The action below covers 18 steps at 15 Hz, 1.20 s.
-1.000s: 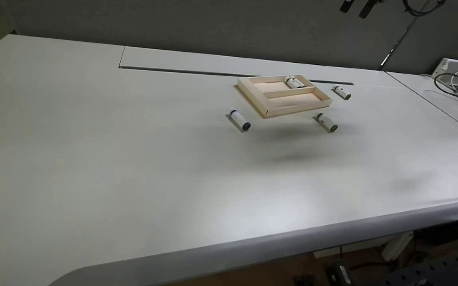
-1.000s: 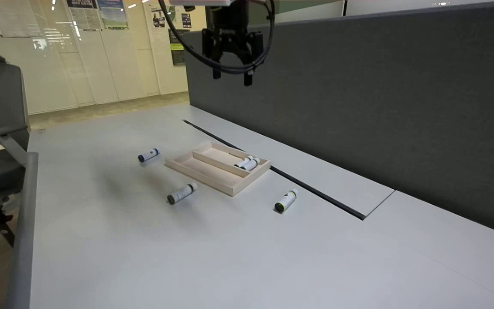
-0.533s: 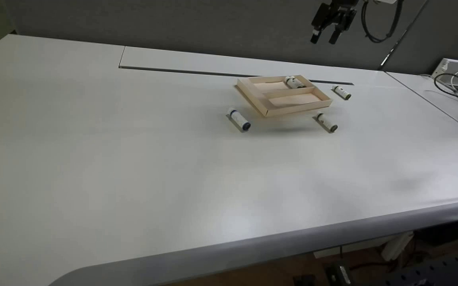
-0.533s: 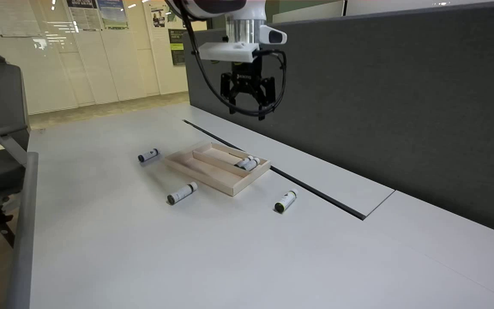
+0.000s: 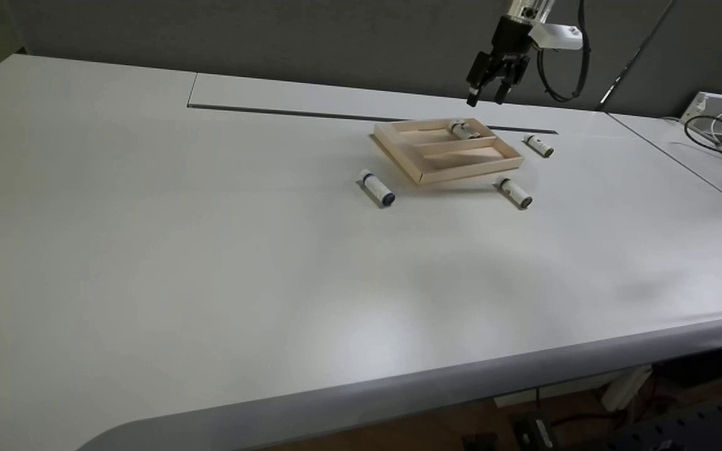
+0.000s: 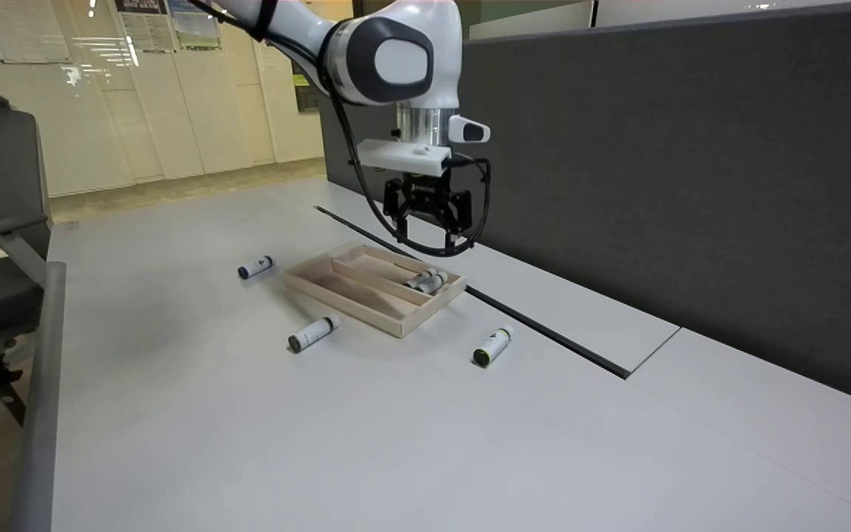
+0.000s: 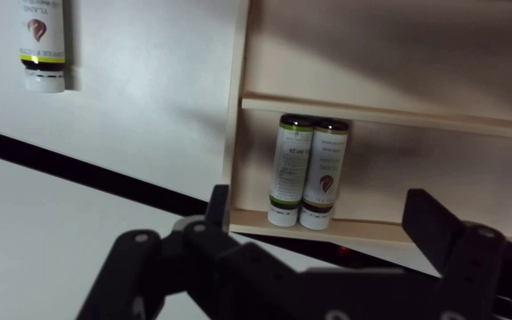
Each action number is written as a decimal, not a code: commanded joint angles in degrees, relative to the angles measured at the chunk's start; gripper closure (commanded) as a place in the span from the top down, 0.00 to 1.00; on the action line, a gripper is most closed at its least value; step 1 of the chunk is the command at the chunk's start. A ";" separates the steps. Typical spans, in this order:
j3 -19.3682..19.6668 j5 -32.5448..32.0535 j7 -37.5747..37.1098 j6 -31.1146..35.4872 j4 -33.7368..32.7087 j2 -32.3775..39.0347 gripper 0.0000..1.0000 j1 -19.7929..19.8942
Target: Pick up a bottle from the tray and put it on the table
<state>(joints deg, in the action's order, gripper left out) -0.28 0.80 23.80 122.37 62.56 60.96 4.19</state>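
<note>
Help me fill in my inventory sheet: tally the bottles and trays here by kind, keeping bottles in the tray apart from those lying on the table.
Bottles in the tray: 2
Loose bottles on the table: 3
Trays: 1
Total: 6 (5 bottles, 1 tray)

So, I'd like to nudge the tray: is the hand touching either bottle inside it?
Apart. In an exterior view the hand hangs above both bottles, with a strip of pale table showing between.

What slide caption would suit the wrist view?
Open gripper, two bottles side by side in tray, third bottle on table.
</note>
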 commanded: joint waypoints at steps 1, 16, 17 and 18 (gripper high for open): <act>-0.90 -1.69 -1.21 -3.02 -6.87 4.90 1.00 -0.05; -2.81 -1.68 -1.01 -8.14 -16.06 12.18 1.00 -2.43; -2.77 -1.67 -1.06 -8.42 -16.50 12.59 1.00 -2.44; -2.77 -1.60 -1.18 -8.74 -16.89 12.94 1.00 -2.44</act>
<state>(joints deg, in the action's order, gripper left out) -2.66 -0.12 23.80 116.04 49.97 71.56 1.62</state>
